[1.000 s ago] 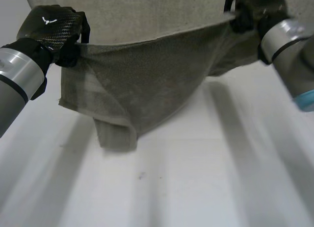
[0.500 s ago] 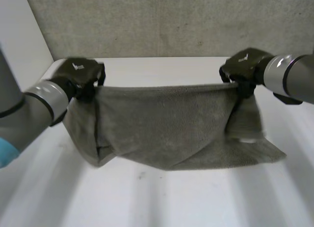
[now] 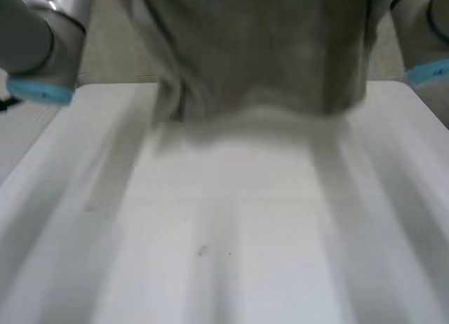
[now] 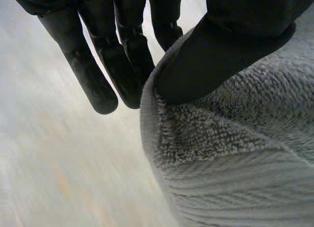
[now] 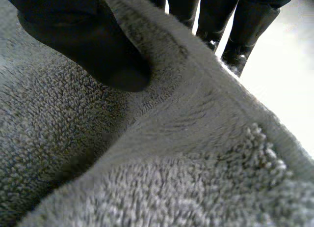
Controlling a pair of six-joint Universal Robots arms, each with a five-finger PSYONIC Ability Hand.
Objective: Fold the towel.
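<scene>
white table (image 3: 210, 233), grey wall (image 3: 112, 47), towel (image 3: 259, 50) hanging above

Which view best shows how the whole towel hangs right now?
The head view: the towel hangs as a sheet between both arms, over the table. The left wrist view shows its edge pinched by the left hand; the right wrist view, the right hand pinching it too.

Bench (image 3: 231, 268) bright under even light; towel (image 3: 259, 57) dim against it, soft shadow beneath it near the far edge.
</scene>
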